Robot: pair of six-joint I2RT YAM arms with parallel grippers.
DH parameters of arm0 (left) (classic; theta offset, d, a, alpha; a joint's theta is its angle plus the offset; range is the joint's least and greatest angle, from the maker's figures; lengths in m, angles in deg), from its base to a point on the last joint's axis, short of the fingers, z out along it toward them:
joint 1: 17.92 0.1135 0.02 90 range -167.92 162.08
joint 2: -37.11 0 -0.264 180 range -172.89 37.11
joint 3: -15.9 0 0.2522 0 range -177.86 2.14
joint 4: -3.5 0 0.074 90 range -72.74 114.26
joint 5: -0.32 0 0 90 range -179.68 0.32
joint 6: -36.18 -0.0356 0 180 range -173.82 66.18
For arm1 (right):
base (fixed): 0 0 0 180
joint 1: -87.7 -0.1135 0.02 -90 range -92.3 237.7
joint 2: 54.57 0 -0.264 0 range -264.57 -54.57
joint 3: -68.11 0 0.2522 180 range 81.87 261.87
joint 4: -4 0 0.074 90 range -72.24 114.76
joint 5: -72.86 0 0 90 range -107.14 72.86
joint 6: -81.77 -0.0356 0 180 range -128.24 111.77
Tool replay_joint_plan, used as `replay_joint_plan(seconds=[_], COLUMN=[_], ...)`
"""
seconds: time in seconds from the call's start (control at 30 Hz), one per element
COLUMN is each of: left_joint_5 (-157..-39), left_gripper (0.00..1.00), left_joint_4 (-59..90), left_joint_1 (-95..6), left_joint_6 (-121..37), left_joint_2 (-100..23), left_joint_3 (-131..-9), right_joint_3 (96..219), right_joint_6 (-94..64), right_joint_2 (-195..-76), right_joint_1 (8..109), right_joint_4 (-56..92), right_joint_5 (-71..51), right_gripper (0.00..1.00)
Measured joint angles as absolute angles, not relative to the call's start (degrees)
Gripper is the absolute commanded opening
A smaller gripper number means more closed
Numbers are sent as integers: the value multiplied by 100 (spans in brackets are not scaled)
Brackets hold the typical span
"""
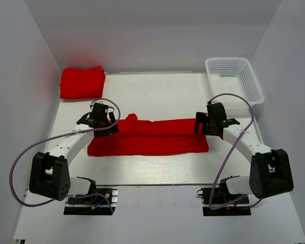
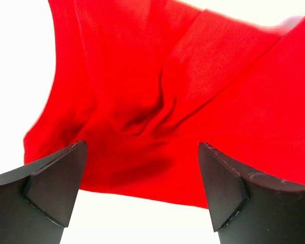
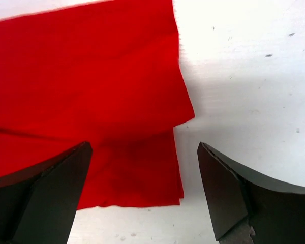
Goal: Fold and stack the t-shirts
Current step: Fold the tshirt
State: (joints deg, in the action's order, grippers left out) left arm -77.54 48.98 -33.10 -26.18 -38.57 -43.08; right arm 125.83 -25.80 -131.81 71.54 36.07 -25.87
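Two open grippers: left gripper (image 1: 105, 123) and right gripper (image 1: 201, 124) over strip-folded t-shirt (image 1: 152, 140) ends, table (image 1: 157, 96) centre; second t-shirt (image 1: 82, 83) far-left corner.

Top view: the left end effector (image 1: 108, 124) hides the upper part of the spread shirt's (image 1: 152, 141) 9 o'clock end, and the right end effector (image 1: 201, 124) hides its upper 3 o'clock corner. The red pile (image 1: 81, 83) at 10 o'clock is too small to count layers. Left wrist view: shirt runs off the top and right edges; bench (image 2: 10, 76) washed out white. Right wrist view: shirt cut off at left. Both wrist views crop the fingers (image 3: 51, 193) at 6 o'clock.
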Motion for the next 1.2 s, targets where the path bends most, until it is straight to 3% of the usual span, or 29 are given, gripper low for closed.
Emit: replay_joint_plan(seconds=[0.33, 0.6, 0.93, 1.07, 1.2], left_joint_5=[-7874, -8442, -9419, -9688, -9808], left_gripper=[100, 100, 100, 91, 71], left_joint_4=[5036, 4710, 3720, 3565, 3611], left_joint_1=[-3310, -3290, -3343, -3380, -3391], left_joint_6=[-2642, -2679, -3423, -3735, -3991], left_joint_2=[-3914, -5040, -5538, -6233, -6821], left_joint_3=[-5553, -5597, -6157, -6592, -6808], right_joint_3=[13270, 13241, 12758, 12739, 12739], right_joint_6=[-2486, -2567, -2746, -2761, -2761], right_joint_2=[-12505, -13122, -13729, -13795, -13810], right_joint_1=[7108, 6946, 6946, 6949, 6957], right_joint_4=[3594, 3163, 2866, 2816, 2798], right_joint_5=[-1707, -918, -797, -808, -854], right_gripper=[90, 90, 90, 90, 90])
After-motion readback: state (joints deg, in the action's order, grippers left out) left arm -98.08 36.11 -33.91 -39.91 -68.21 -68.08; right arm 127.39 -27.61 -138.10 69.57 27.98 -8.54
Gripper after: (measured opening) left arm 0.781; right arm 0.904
